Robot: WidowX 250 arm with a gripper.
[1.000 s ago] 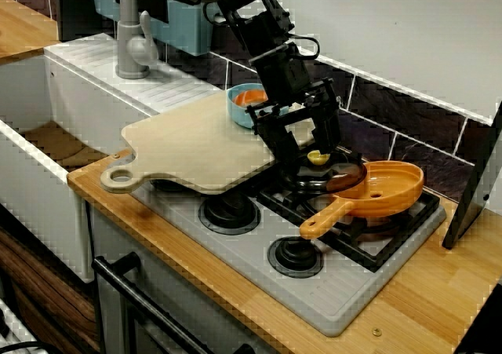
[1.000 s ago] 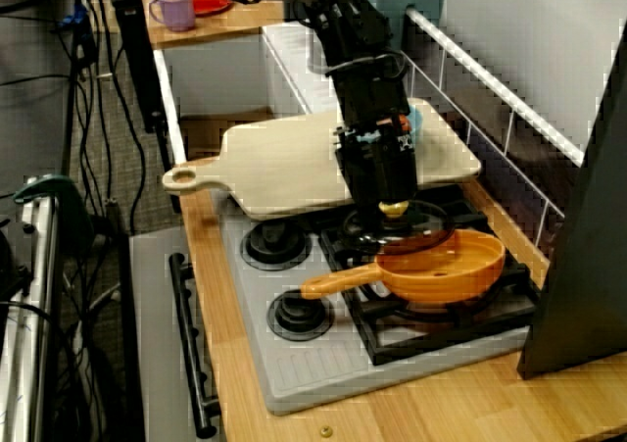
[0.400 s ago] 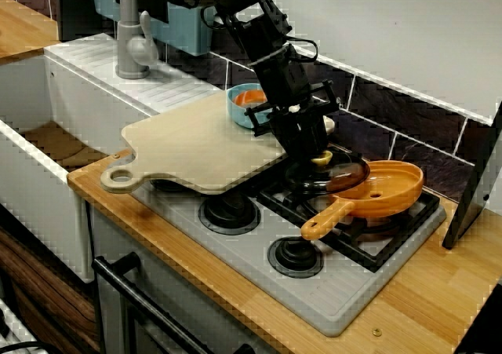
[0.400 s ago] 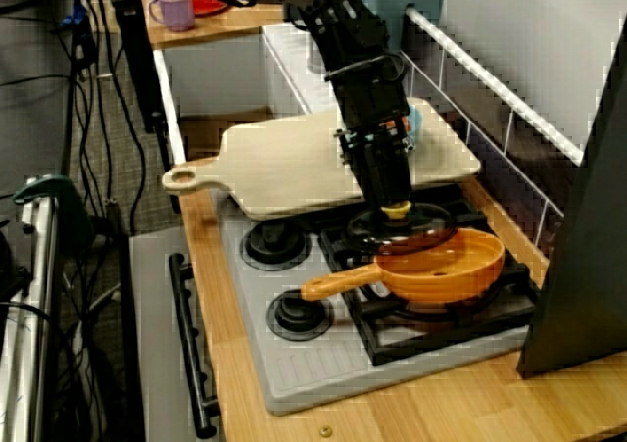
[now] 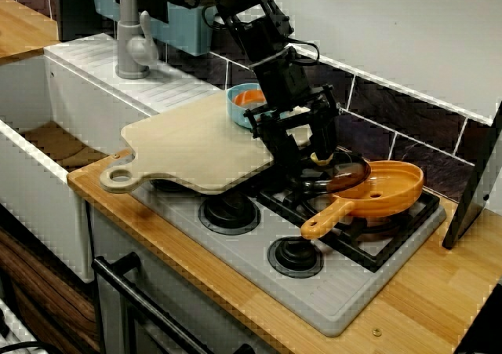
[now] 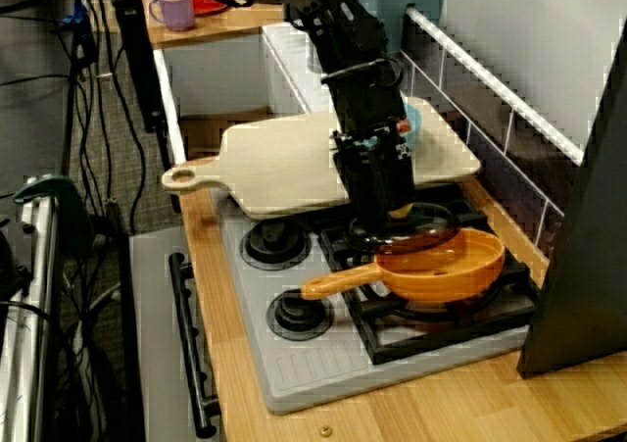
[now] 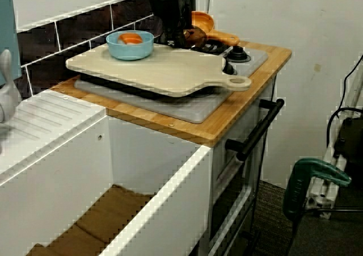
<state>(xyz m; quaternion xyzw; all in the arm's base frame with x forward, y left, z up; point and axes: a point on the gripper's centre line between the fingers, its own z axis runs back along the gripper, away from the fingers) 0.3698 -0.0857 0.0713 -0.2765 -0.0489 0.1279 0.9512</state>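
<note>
Pale wooden surface (image 5: 439, 291) and a grey stove (image 5: 345, 291) filled the kitchen corner, where the black claw (image 5: 304, 159) stood low over the back burner with its jaws apart and nothing clamped. Between the fingers, close to the one nearer the wall, sat the yellow knob (image 5: 319, 158) of a dark glass lid (image 5: 343, 175). Whether that finger touched the knob could not be told from any view. The lid lay tilted over the grate directly beneath the claw, one edge overlapping the rim of an orange pan (image 5: 388, 185). That pan rested just beyond the claw on the same grate, its handle pointing toward the stove's front edge. On the claw's other side, a pale cutting board (image 5: 196, 142) lay over the neighbouring burners, its edge just beside the nearer finger. A blue bowl (image 5: 238, 115) holding something orange stood on the board's back corner, behind the claw's wrist. Farther off, past the board, were a grey faucet (image 5: 132, 40) and a white sink (image 5: 39, 205).
</note>
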